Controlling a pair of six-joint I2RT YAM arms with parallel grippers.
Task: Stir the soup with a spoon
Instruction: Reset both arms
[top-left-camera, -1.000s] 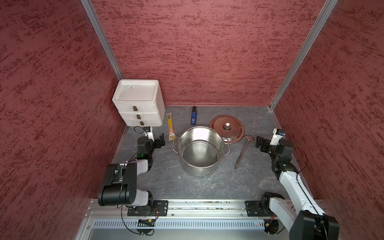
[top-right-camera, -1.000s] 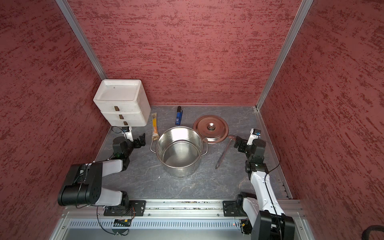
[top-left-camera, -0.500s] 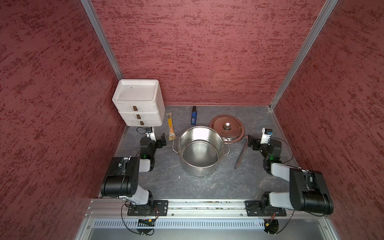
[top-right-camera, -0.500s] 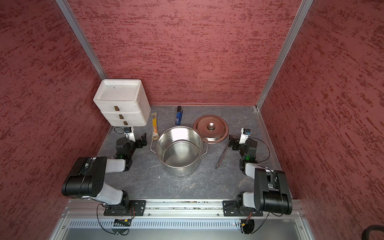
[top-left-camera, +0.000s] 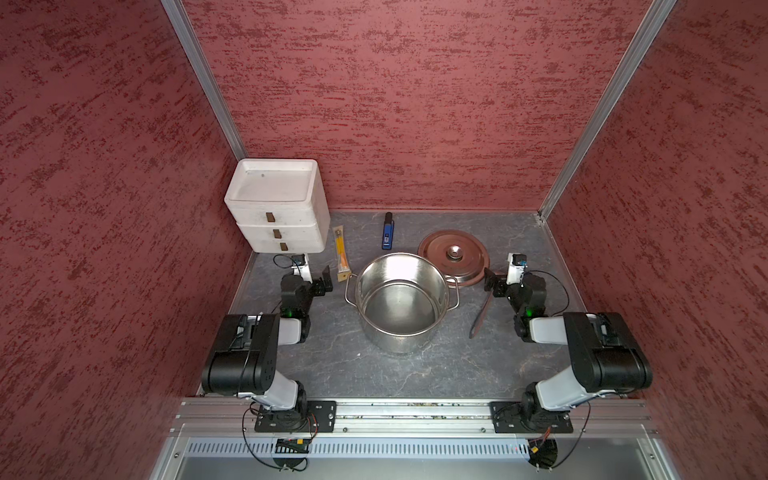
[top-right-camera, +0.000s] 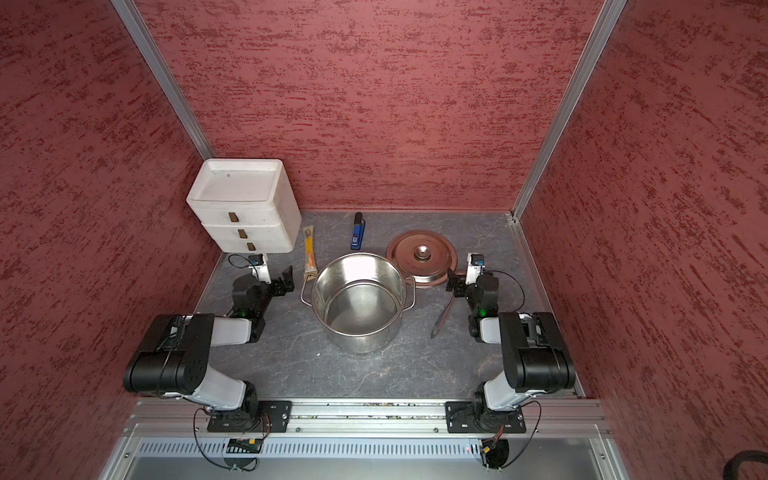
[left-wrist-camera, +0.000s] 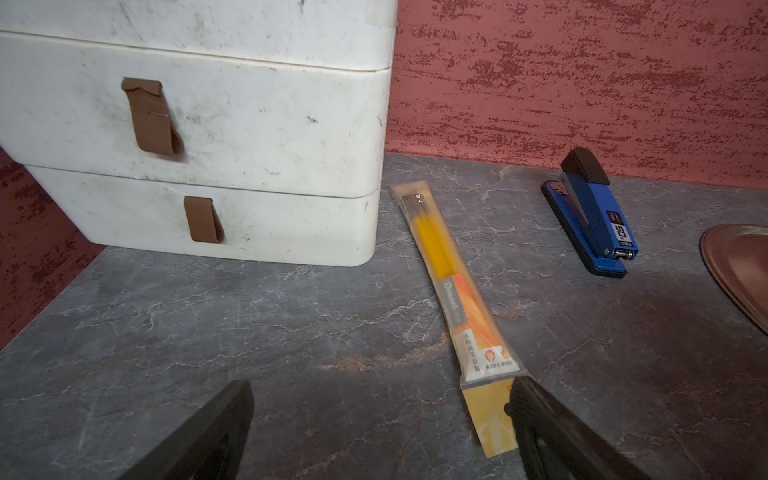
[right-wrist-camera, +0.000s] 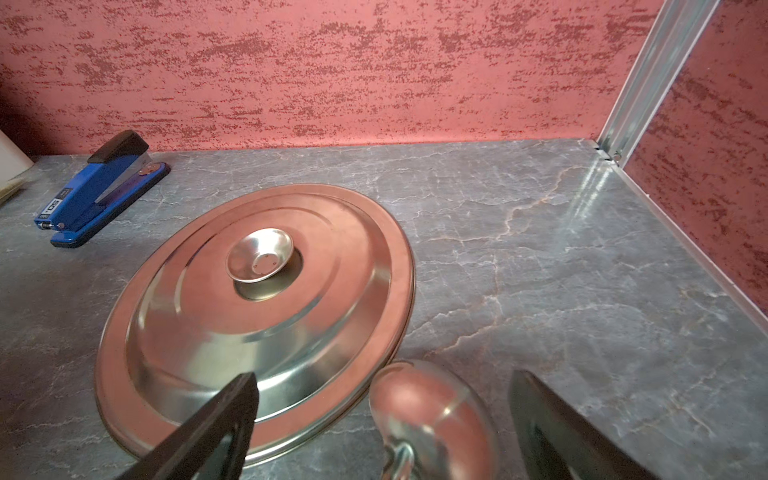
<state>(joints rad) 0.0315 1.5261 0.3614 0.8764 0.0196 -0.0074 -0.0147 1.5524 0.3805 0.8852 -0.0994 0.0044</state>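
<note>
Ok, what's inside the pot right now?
In both top views the pot shows only a bare shiny steel bottom: no visible soup, no ladle, which lies on the table beside it. The inner wall nearest the robot is hidden behind the rim.

Pot (top-left-camera: 399, 338) at centre; lid (top-left-camera: 436, 253) behind it rightward, spoon (top-left-camera: 482, 309) right of it, drawers (top-left-camera: 276, 208) back-left.

Both arms crouch low, grippers agape

The left arm (top-left-camera: 249, 345) and right arm (top-left-camera: 590, 349) are folded, elbows drawn back near their bases and forearms reaching forward and slightly inward. The left gripper (left-wrist-camera: 382, 390) and right gripper (right-wrist-camera: 384, 380) have jaws spread wide, clasping nothing.
</note>
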